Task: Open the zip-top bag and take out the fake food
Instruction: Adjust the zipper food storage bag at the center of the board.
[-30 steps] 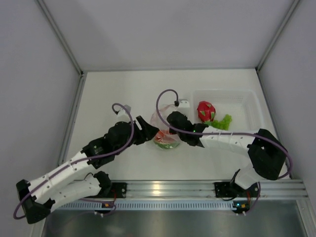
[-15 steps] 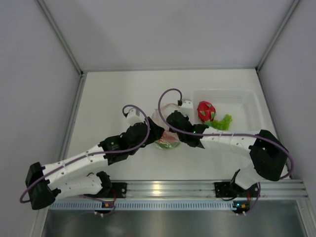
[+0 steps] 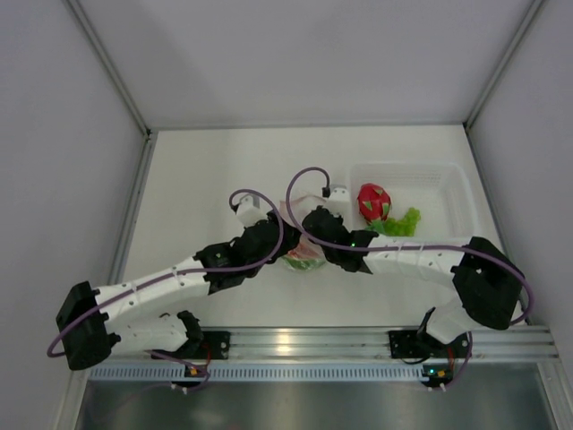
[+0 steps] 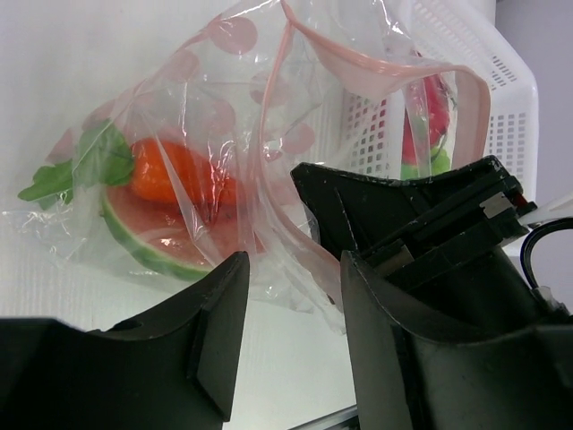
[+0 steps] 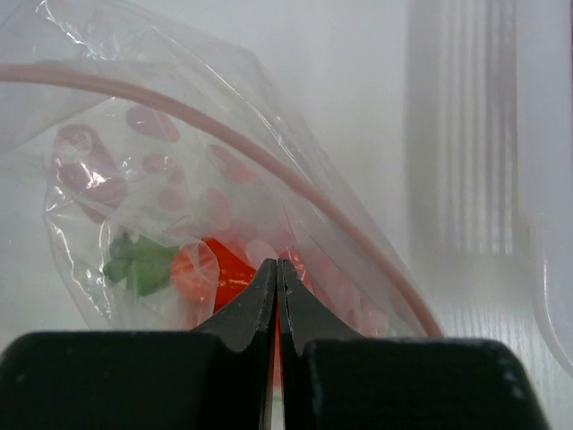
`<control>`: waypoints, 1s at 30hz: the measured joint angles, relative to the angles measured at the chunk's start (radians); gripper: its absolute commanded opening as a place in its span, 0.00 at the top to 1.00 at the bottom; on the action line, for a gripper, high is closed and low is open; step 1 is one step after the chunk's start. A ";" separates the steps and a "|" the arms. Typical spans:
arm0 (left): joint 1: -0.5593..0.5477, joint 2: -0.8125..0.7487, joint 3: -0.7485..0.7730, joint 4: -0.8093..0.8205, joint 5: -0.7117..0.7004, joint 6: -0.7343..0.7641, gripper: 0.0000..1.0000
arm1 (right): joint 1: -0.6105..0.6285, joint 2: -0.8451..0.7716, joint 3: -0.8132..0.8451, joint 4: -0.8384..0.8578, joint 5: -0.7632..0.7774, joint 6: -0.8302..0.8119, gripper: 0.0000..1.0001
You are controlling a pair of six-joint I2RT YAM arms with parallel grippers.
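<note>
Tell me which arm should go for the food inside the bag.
Left. The left gripper stands open at the zip-top bag, facing the melon slice inside. The right gripper is shut, apparently pinching the bag's film, so it's occupied.

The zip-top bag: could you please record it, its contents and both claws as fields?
bag: zip-top bag, mouth open, pink strip parted
inside: orange piece, melon slice, green leaf
in white tub: dragon fruit
left claw: open, bag film between its fingers
right claw: shut, apparently pinching bag film
</note>
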 measured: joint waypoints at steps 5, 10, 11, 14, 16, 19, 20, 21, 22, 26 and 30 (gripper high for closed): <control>0.000 0.019 0.000 0.016 -0.005 -0.015 0.39 | 0.007 -0.012 -0.021 0.015 0.005 0.000 1.00; 0.002 0.027 0.000 0.031 -0.001 -0.021 0.36 | 0.012 -0.013 -0.031 0.019 0.013 -0.002 1.00; 0.002 0.027 0.000 0.035 0.000 -0.024 0.37 | 0.013 -0.013 -0.032 0.019 0.015 -0.003 1.00; 0.002 0.025 0.000 0.045 0.003 -0.038 0.52 | 0.013 -0.013 -0.032 0.020 0.026 -0.008 1.00; 0.002 0.024 0.000 0.048 0.002 -0.042 0.61 | 0.013 -0.013 -0.032 0.020 0.031 -0.009 1.00; 0.002 0.032 0.000 0.050 0.007 -0.050 0.70 | 0.013 -0.013 -0.032 0.020 0.038 -0.012 1.00; 0.002 0.038 0.000 0.051 0.009 -0.053 0.75 | 0.013 -0.014 -0.032 0.020 0.039 -0.016 1.00; 0.002 0.046 0.000 0.051 0.010 -0.058 0.81 | 0.013 -0.016 -0.032 0.021 0.040 -0.021 1.00; 0.002 0.053 0.000 0.051 0.012 -0.060 0.93 | 0.013 -0.019 -0.032 0.027 0.040 -0.029 1.00; 0.026 0.069 0.001 0.051 0.059 -0.034 1.00 | 0.013 -0.058 -0.065 0.093 0.010 -0.089 1.00; 0.158 0.094 0.063 0.029 0.254 0.075 1.00 | 0.005 -0.087 -0.089 0.140 -0.098 -0.201 1.00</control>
